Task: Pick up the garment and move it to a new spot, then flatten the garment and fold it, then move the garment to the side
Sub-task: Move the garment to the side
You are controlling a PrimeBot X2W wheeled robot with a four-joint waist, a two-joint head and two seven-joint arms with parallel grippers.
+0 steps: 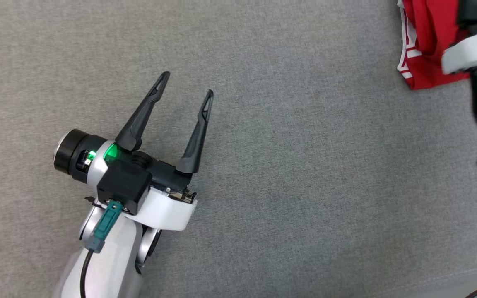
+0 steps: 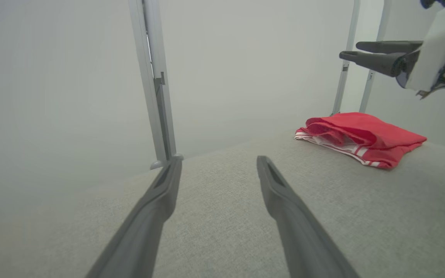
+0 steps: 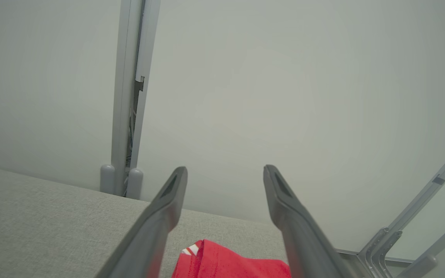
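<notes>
You are, by the look of it, near the end of the job. The red garment with white stripes along its hem (image 2: 361,139) lies folded in a compact stack at the far right corner of the grey fabric-covered tabletop (image 1: 304,186). That reads as moved, flattened, folded and set to the side. I judge that little is left for you beyond drawing your arms clear.

Your right end effector (image 3: 225,169) hangs above the garment, fingers spread wide, gripping nothing and apart from the cloth. Your left end effector (image 1: 188,84) is equally wide, with nothing between its fingers, over bare tabletop well apart from the garment.

Around you, pale grey metal frame posts (image 2: 157,77) rise at the tabletop's far edge against a plain pale wall (image 3: 284,77), and slanted grey struts (image 3: 408,227) stand just behind the garment. Nothing lies between either arm and the stack. Mind the tabletop's edge, which is near the garment.
</notes>
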